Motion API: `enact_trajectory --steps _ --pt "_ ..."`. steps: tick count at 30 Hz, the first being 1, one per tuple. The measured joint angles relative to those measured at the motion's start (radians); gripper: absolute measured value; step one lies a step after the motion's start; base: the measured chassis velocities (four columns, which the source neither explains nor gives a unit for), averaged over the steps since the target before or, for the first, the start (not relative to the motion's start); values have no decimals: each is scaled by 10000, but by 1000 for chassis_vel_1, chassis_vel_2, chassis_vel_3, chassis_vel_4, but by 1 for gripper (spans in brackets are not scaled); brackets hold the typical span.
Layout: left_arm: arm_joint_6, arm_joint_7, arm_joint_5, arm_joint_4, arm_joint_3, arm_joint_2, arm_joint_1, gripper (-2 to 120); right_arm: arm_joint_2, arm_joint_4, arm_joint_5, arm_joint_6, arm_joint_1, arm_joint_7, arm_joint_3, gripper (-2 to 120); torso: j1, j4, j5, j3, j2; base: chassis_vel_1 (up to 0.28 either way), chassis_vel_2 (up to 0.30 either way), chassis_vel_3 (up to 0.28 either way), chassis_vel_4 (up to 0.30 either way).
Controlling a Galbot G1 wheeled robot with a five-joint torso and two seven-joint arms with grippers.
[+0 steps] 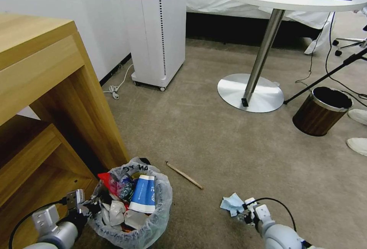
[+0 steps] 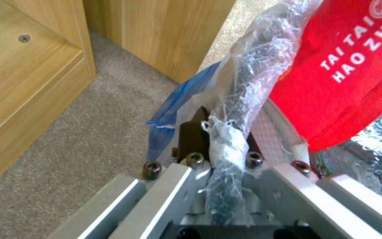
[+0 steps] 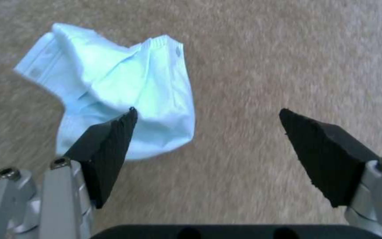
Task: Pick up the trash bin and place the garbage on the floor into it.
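- The trash bin (image 1: 132, 207) stands on the beige floor (image 1: 229, 145) just beside the foot of the wooden cabinet (image 1: 46, 100); its crinkly bag liner holds a blue-white carton (image 1: 142, 194), a red bag (image 2: 346, 69) and crumpled wrappers.
- The left gripper (image 1: 90, 206) pinches the bin's rim on the side nearest the cabinet, its jaws pressed together on the twisted liner (image 2: 235, 109).
- A blue mask (image 1: 232, 204) lies crumpled on the floor, to the right of the bin and apart from it.
- The right gripper (image 3: 206, 132) hangs low over the mask, jaws spread wide, one pad (image 3: 107, 146) over the mask's edge.
- A wooden stick (image 1: 184, 175) lies on the floor between the bin and the mask.
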Motion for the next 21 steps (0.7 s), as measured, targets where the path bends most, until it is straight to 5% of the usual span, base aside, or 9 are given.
enact_trajectory --steps 8,21 --pt "-57 9 36 22 10 -143 -42 1 432 -572 -167 324 846 -141 -780 83 0 2 1 0 0 0 0 0 0" --pt "-65 29 60 35 22 -170 -158 1 388 205 -396 281 480 32 -750 76 0 1 0 0 0 0 0 0 0"
